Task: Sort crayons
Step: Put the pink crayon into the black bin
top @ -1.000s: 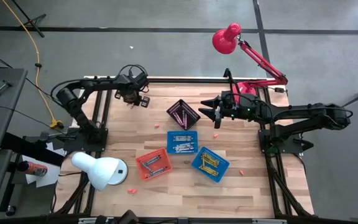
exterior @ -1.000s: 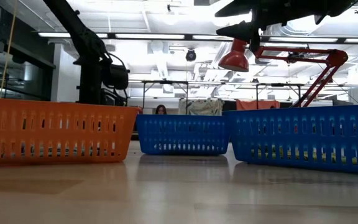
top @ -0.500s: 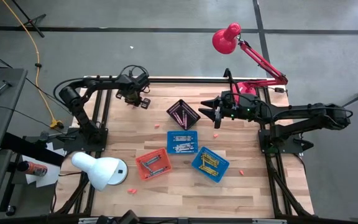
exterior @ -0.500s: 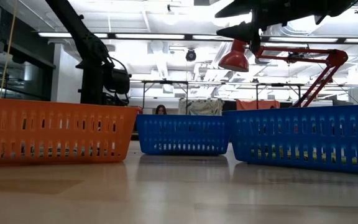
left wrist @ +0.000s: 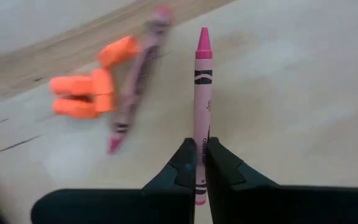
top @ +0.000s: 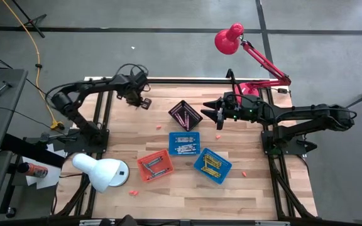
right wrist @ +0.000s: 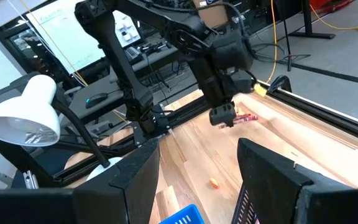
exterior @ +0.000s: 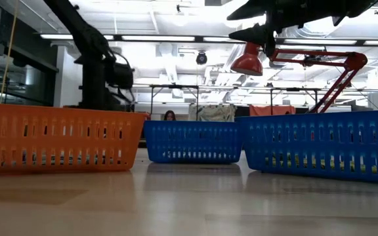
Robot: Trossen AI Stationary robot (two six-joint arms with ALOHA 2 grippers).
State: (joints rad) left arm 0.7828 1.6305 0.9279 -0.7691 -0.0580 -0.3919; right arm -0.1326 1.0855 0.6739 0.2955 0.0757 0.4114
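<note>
Near edge first, at six o'clock on the table: orange basket, then two blue baskets toward the middle, each with crayons inside; black basket beyond, near twelve o'clock of centre, also holding some. A few loose orange bits scattered on the wood.

Farther off, at three o'clock: right gripper hovering just beside the black basket, fingers half open, nothing between them.

Farthest, at eleven o'clock by the back edge: left gripper pinched tight on a pink crayon, gripped near its blunt end, tip pointing away. Another pink crayon and orange pieces lying just beside on the wood.

Likely very light, stiff yet brittle; waxy with a paper wrap, so fairly grippy. Best taken nearer mid-length to avoid swinging or snapping.
</note>
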